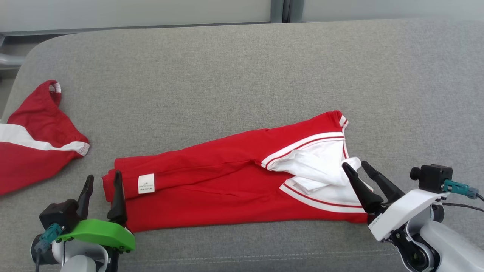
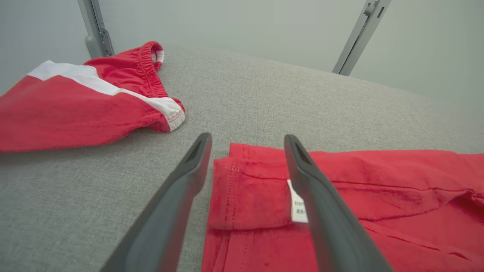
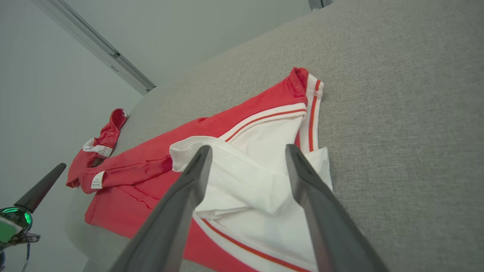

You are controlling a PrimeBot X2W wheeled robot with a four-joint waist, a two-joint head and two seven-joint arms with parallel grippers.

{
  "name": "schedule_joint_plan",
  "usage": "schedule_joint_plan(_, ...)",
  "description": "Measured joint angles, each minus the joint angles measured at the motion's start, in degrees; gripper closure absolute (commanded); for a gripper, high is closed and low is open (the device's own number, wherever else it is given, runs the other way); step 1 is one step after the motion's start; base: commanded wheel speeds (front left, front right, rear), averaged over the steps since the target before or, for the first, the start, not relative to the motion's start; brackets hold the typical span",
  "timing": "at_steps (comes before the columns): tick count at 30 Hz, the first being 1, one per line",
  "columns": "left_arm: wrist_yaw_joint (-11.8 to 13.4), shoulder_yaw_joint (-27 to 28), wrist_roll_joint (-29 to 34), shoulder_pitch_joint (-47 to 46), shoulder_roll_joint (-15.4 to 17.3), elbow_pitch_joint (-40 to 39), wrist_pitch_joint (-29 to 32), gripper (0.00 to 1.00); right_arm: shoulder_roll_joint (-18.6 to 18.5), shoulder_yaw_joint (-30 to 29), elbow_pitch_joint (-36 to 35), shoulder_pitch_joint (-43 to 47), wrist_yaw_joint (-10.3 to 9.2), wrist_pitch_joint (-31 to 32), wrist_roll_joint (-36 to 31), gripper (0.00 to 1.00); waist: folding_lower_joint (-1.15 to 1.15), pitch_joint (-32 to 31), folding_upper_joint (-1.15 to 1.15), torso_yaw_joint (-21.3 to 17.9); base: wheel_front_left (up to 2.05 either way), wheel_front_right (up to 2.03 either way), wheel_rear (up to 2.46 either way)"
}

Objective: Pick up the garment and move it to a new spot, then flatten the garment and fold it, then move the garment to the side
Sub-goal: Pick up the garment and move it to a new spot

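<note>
Down at seven and four o'clock, my left gripper (image 1: 104,175) and right gripper (image 1: 354,163) gape empty over the shirt (image 1: 227,177), folded lengthwise across the cushion (image 1: 242,75); next, I reckon, pinch its ends and fold crosswise.

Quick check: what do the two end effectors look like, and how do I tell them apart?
Both have two long dark tapered fingers. The left end effector has a green housing; the right end effector has a white housing. Each carries a black camera block with a teal connector.
</note>
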Motion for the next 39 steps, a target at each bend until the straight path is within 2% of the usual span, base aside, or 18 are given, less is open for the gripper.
schedule_joint_plan(10,0.0,2.7,5.4,3.8,-2.4,-7.2,0.0,0.00,1.1,-2.7,1.3,1.1,0.00,0.0,-3.2,0.00,0.00,-1.3,0.00,0.6,0.00,0.00,0.00)
schedule_joint_plan(17,0.0,4.7,9.9,7.6,-3.6,-13.2,0.0,0.00,3.2,-6.5,6.5,1.9,0.00,0.0,-7.9,0.00,0.00,-3.0,0.00,1.5,0.00,0.00,0.00)
schedule_joint_plan(27,0.0,5.3,13.0,10.9,-4.2,-17.1,0.0,0.00,6.7,-10.3,15.3,0.2,0.00,0.0,-14.0,0.00,0.00,-4.5,0.00,2.7,0.00,0.00,0.00)
schedule_joint_plan(31,0.0,5.1,13.5,11.7,-4.5,-17.5,0.0,0.00,8.2,-10.1,19.4,-2.0,0.00,0.2,-15.4,0.00,0.00,-4.8,0.00,3.0,0.00,0.00,0.00)
schedule_joint_plan(39,0.0,4.4,14.0,11.8,-4.8,-17.7,0.0,0.00,10.9,-9.1,28.0,-9.0,0.00,4.6,-17.3,0.00,0.00,-4.7,0.00,3.8,0.00,0.00,0.00)
